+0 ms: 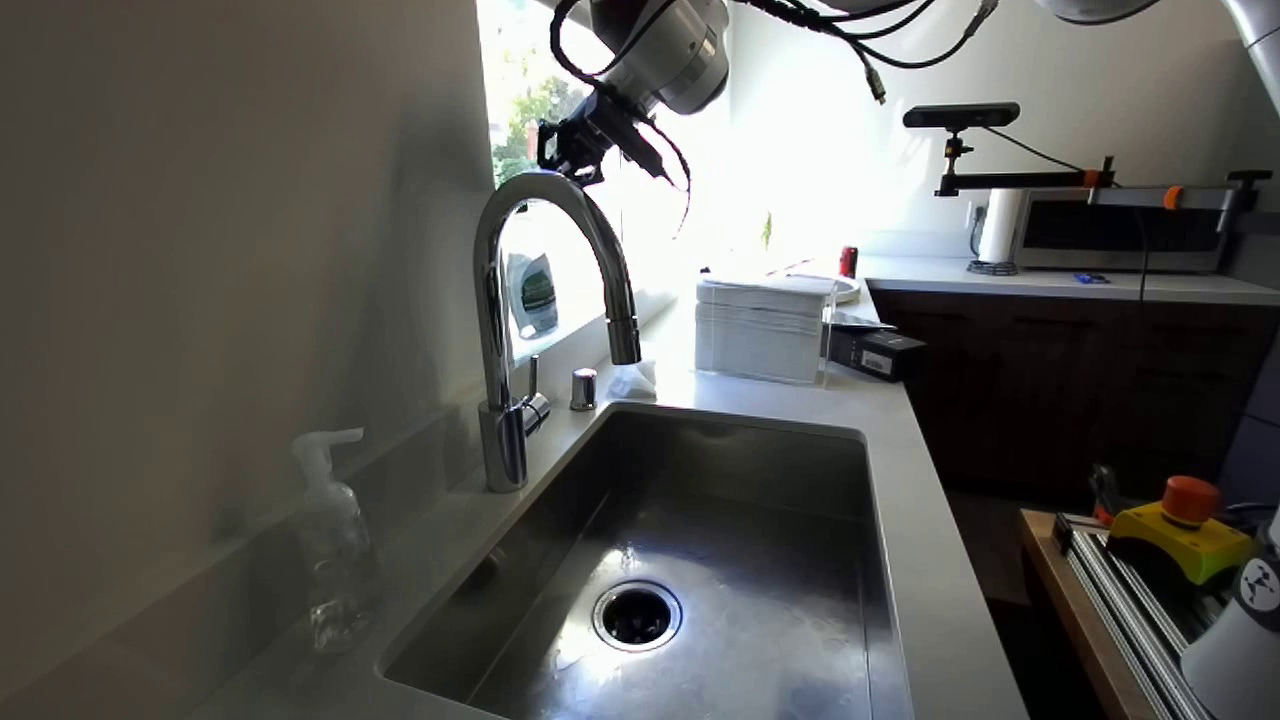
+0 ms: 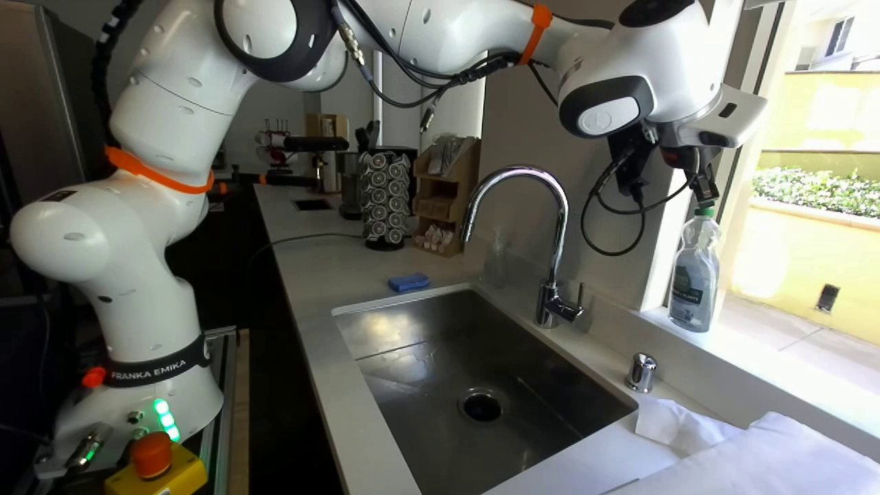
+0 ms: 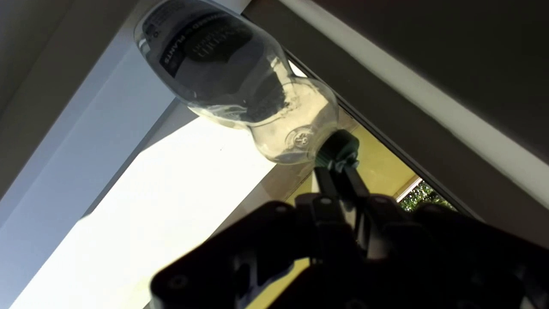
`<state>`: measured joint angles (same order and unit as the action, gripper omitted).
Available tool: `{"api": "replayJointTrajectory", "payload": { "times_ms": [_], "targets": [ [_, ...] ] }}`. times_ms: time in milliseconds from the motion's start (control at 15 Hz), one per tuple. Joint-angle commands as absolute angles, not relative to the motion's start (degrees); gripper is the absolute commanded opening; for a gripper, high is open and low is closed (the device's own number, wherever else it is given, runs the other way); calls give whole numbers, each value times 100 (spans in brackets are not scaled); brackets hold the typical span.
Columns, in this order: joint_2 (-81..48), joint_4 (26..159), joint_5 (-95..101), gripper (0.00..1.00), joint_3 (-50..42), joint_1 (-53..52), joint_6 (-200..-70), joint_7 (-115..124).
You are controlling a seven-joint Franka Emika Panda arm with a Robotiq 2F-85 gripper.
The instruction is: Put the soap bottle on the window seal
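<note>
"Standing where, the soap bottle (image 2: 696,278), relative to the claw (image 3: 337,171)?"

"Directly below it, upright. In an exterior view its base is seemingly meeting the window seal (image 2: 756,352), just beside the window frame (image 2: 660,275); cannot tell whether the seal is bearing full weight."

"And the grip?"

"Grasping. In the wrist view the fingers (image 3: 324,184) are pinching the green cap (image 3: 339,146) at its narrow top."

"So the step, on this reading?"

"Placing, probably near its end; letting go is seemingly what is remaining."

"Best method?"

"Settling the base flat first, straight down from the claw, until no weight is hanging from the cap. Then parting the fingers slowly, both sides evenly: with a hold this high on the bottle, any sideways drag is likely tipping it."

"And leaving?"

"Rising straight up from the cap before any swing. A cable (image 2: 612,254) is looping beside the claw, on the faucet (image 2: 561,220) side, so a hasty sideways retreat is risking a knock."
</note>
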<state>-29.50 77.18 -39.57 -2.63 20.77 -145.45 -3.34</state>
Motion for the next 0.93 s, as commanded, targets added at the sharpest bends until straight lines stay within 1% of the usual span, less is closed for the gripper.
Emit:
{"api": "replayJointTrajectory", "payload": {
  "times_ms": [0,533,800,867],
  "targets": [
    [-3362,7088,-4146,3,-44,2268,-14420,-449],
    [-3757,6527,-4199,3,204,2532,-13961,-378],
    [-3817,6456,-4166,3,245,2619,-13828,-346],
    [-3839,6430,-4156,13,250,2634,-13798,-347]
  ]
}}
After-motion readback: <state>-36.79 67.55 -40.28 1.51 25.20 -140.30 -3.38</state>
